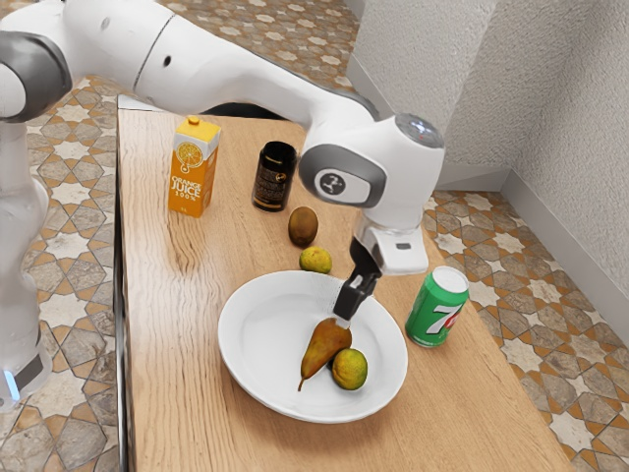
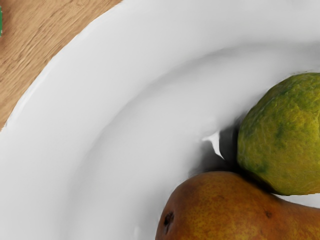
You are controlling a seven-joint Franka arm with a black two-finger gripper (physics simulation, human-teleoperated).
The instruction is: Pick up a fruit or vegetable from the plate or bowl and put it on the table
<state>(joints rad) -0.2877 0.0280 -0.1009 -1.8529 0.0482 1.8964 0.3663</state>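
Long table, pale wood grain. Round white glossy plate, between its long edges. Black gripper at the pear's fat end, probably lining up a grasp; open or closed, can't tell from here. Brown, tapering pear lying on plate, against round yellow-green citrus, which likely stops it rolling.

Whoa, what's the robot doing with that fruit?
The robot arm has its gripper down in the white bowl, right at the fat end of a pear. I can't tell if it has hold of it. The pear lies in the bowl beside a green-yellow fruit. It probably wants to put one on the table.
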